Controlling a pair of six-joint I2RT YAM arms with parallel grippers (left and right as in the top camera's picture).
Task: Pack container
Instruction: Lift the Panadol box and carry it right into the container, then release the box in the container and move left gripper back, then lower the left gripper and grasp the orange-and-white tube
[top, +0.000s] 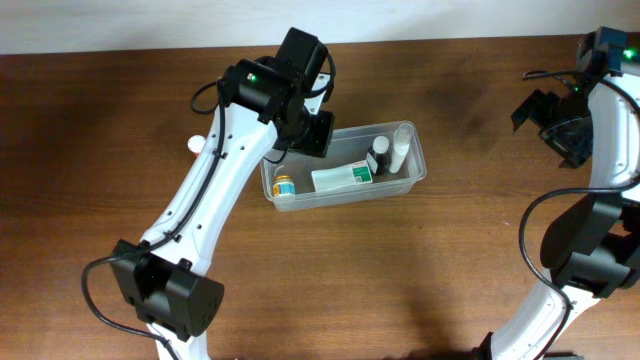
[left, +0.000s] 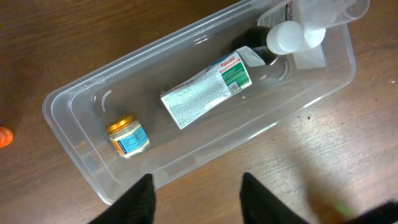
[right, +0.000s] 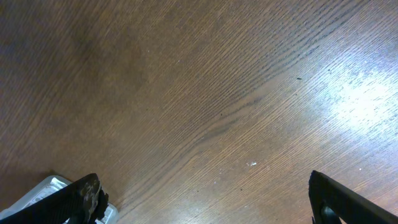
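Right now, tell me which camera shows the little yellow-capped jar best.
Left wrist view: the jar sits close and sharp in the tub, its gold cap and blue label plain. Overhead shows the jar only as a tiny speck at one end of the tub. The right wrist view misses it.

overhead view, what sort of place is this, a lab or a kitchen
Most likely a robotics lab bench: a white left arm and right arm at a wooden table, with a clear plastic container holding a medicine box and small jar.
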